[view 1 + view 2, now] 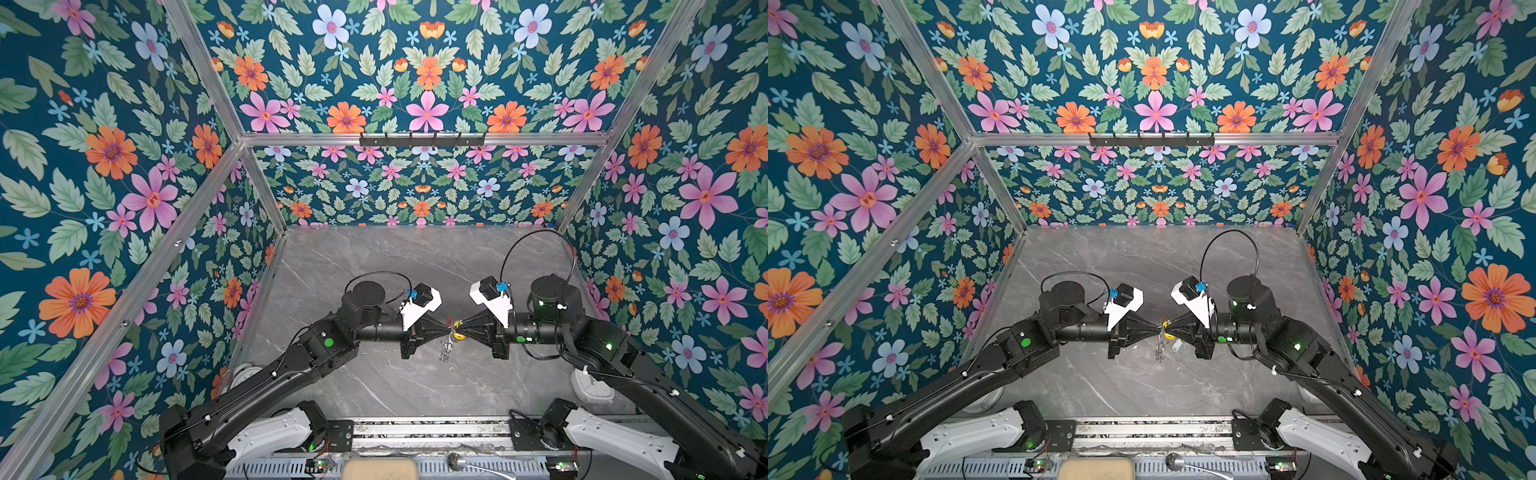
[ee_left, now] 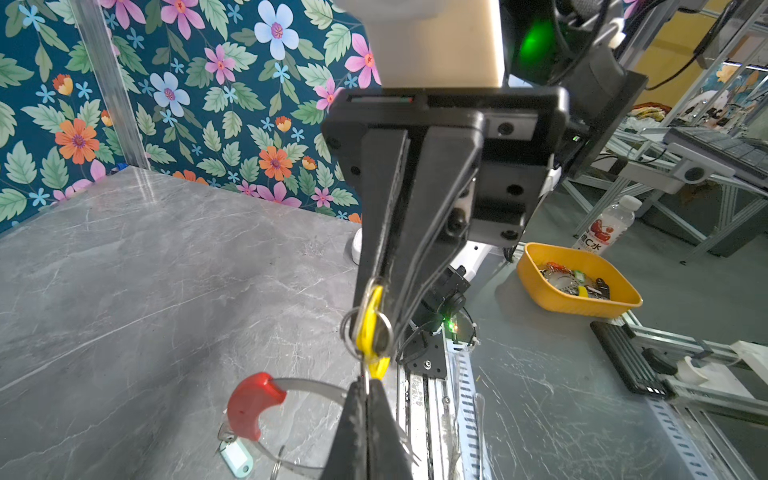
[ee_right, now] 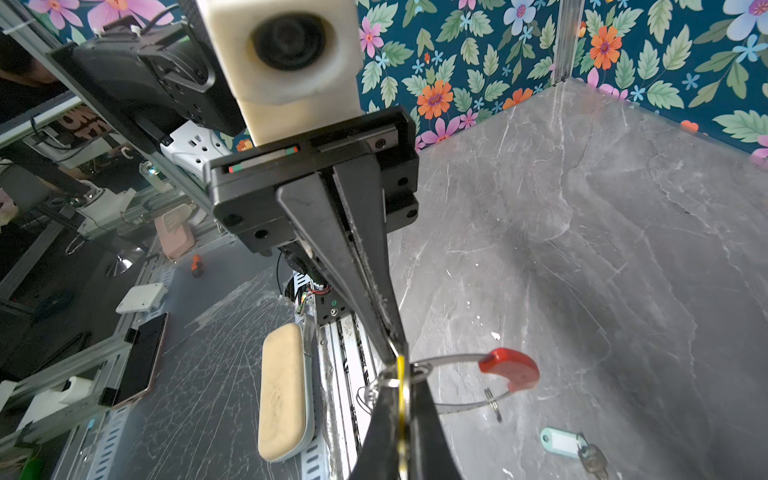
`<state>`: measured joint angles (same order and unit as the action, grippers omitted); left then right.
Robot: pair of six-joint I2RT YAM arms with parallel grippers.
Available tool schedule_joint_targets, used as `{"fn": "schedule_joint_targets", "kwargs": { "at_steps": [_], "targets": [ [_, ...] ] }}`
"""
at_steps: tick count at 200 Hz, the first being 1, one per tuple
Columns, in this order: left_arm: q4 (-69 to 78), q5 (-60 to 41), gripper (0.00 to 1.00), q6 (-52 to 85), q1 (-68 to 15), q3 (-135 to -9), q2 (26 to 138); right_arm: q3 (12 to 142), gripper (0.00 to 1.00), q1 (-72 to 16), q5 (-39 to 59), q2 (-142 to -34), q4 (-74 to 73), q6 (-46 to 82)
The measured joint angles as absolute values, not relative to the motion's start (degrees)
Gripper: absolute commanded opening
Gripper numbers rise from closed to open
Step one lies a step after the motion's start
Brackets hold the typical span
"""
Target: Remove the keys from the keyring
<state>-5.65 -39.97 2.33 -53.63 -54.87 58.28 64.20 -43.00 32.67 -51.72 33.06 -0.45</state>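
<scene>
Grey marble tabletop [image 1: 374,257]; left gripper [image 2: 367,386] tight on keyring [image 2: 253,403], right gripper [image 3: 401,392] tight on yellow-tagged key [image 2: 370,320].

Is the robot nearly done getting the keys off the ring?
About halfway, it seems. The pale-tagged key lies on the table, looking free of the keyring. The right gripper pinches the yellow tag, and the left gripper grips the keyring. That yellow one has yet to come off.
</scene>
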Motion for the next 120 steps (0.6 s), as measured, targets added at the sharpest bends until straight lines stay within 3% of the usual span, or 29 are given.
{"fn": "schedule_joint_targets", "kwargs": {
  "at_steps": [120],
  "targets": [
    [-8.9,-43.3,0.00,-3.1,-53.6,-55.4,57.1,70.5,0.00,-42.0,34.6,-56.2,43.3,-6.5]
  ]
}}
